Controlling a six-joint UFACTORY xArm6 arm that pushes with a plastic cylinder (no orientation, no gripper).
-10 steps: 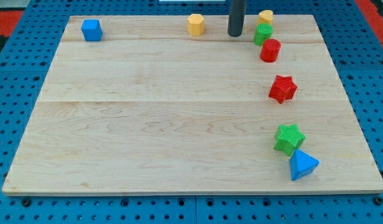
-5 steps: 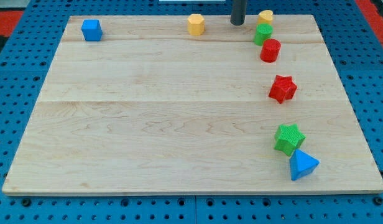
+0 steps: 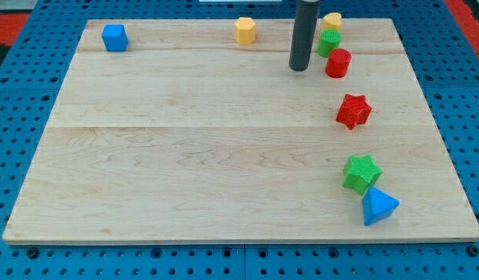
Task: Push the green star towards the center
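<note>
The green star (image 3: 361, 173) lies near the board's lower right, touching a blue triangular block (image 3: 378, 206) just below it. My tip (image 3: 300, 68) is near the view's top, right of centre, far above the green star. It stands just left of the red cylinder (image 3: 337, 62) and the green block (image 3: 328, 42), apart from both.
A red star (image 3: 353, 110) lies between my tip and the green star. A yellow block (image 3: 331, 21) sits at the top right, a yellow hexagon (image 3: 244, 30) at the top middle, a blue cube (image 3: 114, 36) at the top left. The wooden board (image 3: 185, 155) rests on a blue pegboard.
My tip first moved up toward the view's top edge, then came down to the left of the red cylinder. No block has moved.
</note>
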